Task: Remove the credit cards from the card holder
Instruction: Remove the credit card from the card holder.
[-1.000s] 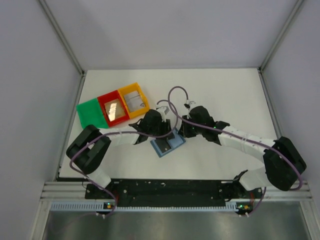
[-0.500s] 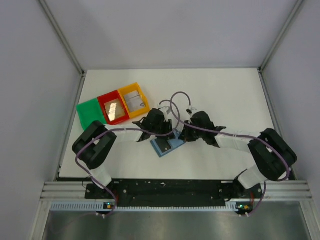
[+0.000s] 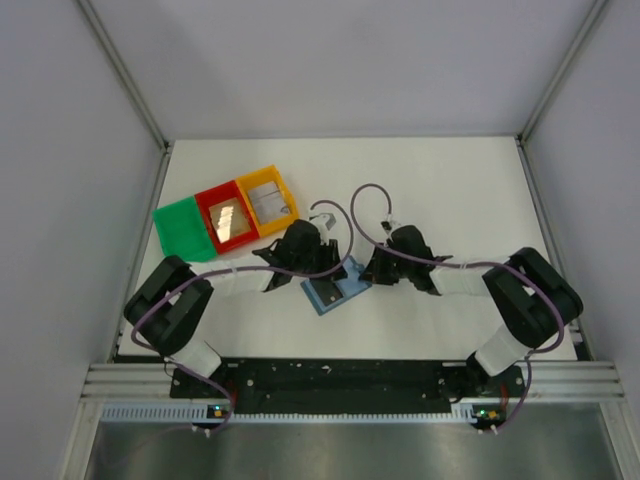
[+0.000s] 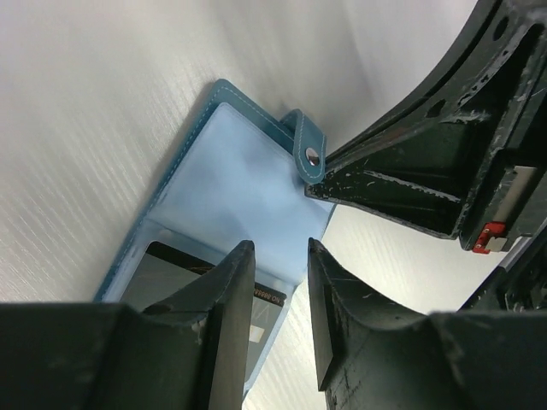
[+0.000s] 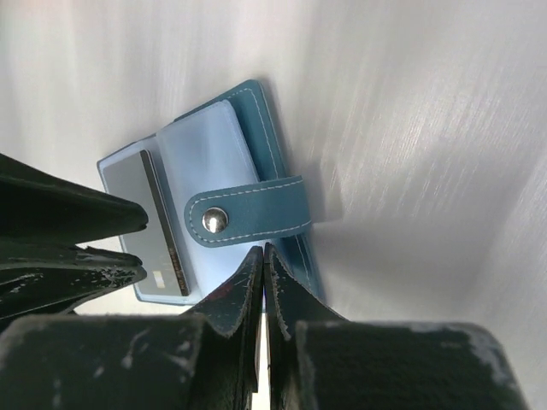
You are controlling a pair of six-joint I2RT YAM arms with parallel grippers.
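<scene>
The left gripper (image 4: pixel 280 249) has its jaws parted with nothing between them. It is poised over the open card holder (image 4: pixel 235 184), which lies flat on the table (image 3: pixel 450 190) beneath both grippers. Just under the left tips, a dark card (image 4: pixel 175 273) sits tucked in the nearer pocket. The right gripper (image 5: pixel 263 254) is fully closed and empty, its tips set against the holder beside the snap strap (image 5: pixel 252 218), apparently pinning it.

To do this step well, I judge the left jaws should straddle the card's exposed edge and close on the card alone, not the soft pocket film. They should then draw it out along the pocket's mouth while the right gripper presses down, so the holder neither slides nor folds.

The right wrist view shows the card's thin edge with the left fingers beside it, an edge the left wrist view only partly hides behind its own fingers. Only the top view shows the red tray (image 3: pixel 228 222) and yellow tray (image 3: pixel 268 203) beyond the left gripper.
</scene>
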